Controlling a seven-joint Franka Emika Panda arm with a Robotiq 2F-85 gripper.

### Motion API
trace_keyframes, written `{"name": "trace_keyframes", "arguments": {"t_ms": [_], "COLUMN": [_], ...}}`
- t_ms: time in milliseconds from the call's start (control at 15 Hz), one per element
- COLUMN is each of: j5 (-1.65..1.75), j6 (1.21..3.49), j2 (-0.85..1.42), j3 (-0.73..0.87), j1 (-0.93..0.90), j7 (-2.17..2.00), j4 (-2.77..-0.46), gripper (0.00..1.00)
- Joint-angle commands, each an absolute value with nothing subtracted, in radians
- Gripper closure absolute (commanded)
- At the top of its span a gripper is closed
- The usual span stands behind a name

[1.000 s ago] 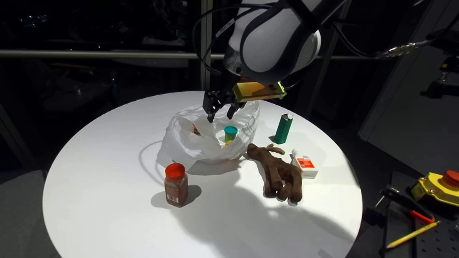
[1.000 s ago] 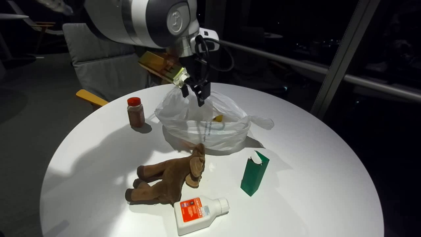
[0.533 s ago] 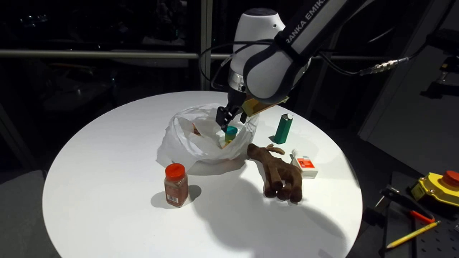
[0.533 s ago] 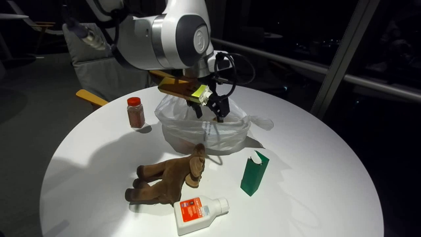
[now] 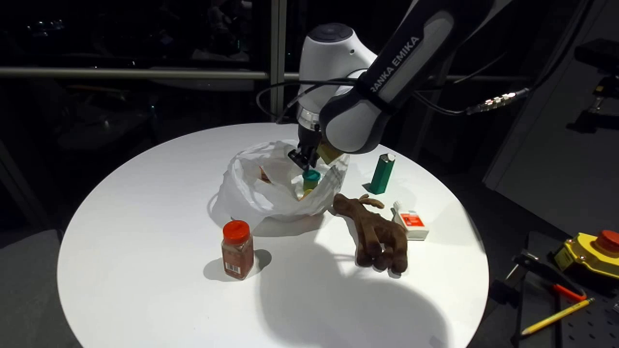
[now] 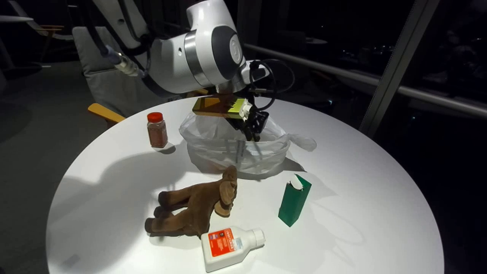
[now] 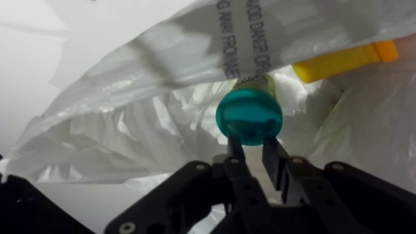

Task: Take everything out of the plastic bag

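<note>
Evidently the emptying of the plastic bag (image 5: 246, 193) is probably past halfway, judging by the four things outside it. Leftmost in an exterior view, the red-lidded jar (image 5: 237, 251) stands on the table (image 5: 140, 251) in front of the bag, apart from it: done. Inside the bag's left part shows an orange-brown patch (image 5: 264, 175), too hidden to name, probably something left to fetch. Inside, towards the bag's right wall, are a yellow piece (image 7: 334, 63) with an orange end, partly under the film, and the teal-lidded tub (image 5: 311, 179), both also left. Anything deeper in the bag is hidden. The gripper (image 7: 252, 143) hangs in the bag's mouth, right at the tub; its jaws are a narrow gap apart, and whether they touch the lid I cannot tell. Presumably the tub is next out. Right of the bag, all out, come the brown plush toy (image 5: 375, 232), lying close to the bag, the green container (image 5: 382, 175), apart from it, and the white bottle (image 5: 411, 227), farther still.
</note>
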State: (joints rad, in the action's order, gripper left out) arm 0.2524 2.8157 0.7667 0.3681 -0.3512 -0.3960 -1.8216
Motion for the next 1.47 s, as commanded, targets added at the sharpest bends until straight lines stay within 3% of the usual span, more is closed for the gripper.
{"name": "trace_keyframes", "arguments": {"t_ms": [0, 133, 267, 667, 1400], "j5": [0.285, 0.274, 0.255, 0.174, -0.045], "j6": [2.839, 2.828, 2.837, 2.916, 2.998], "j2": [0.836, 0.859, 0.88, 0.921, 0.859], "j3": [0.443, 0.444, 0.423, 0.378, -0.007], "j1": [-0.403, -0.399, -0.371, -0.294, -0.001], "j7": [-0.466, -0.465, -0.455, -0.444, -0.202], "j4": [-1.746, -1.72, -1.703, -1.675, -1.717], "gripper": [0.95, 1.0, 0.94, 0.94, 0.95]}}
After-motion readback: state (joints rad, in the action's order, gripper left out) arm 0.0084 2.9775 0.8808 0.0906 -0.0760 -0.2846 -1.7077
